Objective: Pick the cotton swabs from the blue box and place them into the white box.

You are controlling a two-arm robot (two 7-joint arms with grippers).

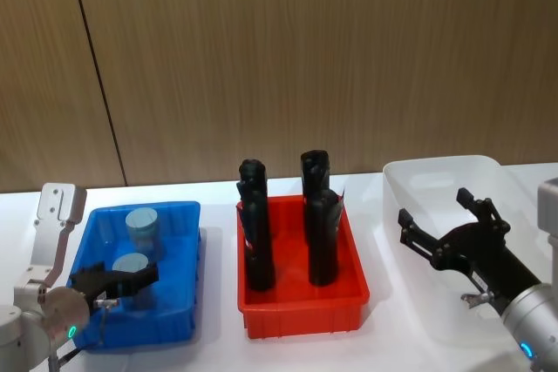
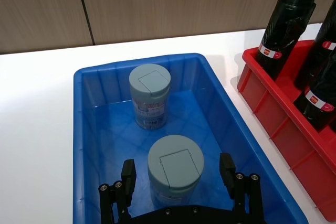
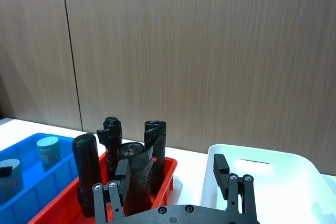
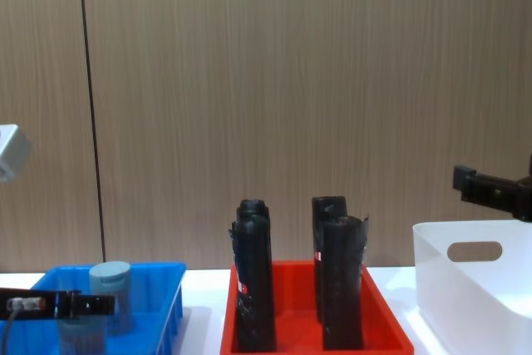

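Note:
Two cotton swabs tubs stand upright in the blue box (image 1: 185,215): a far one (image 1: 141,224) (image 2: 150,90) and a near one (image 1: 131,265) (image 2: 175,163). My left gripper (image 1: 118,280) (image 2: 177,170) is open inside the blue box (image 2: 86,129). Its fingers (image 2: 127,174) straddle the near tub at lid height, with small gaps on both sides. My right gripper (image 1: 436,206) (image 3: 171,166) hangs open and empty above the white box (image 1: 436,172) (image 3: 262,163) at the right.
A red bin (image 1: 349,302) with several tall black rolls (image 1: 255,224) stands between the blue and white boxes. The white table (image 1: 218,337) ends at a wooden wall (image 1: 305,58) behind. The white box's oval handle cut-out (image 4: 475,250) faces the chest camera.

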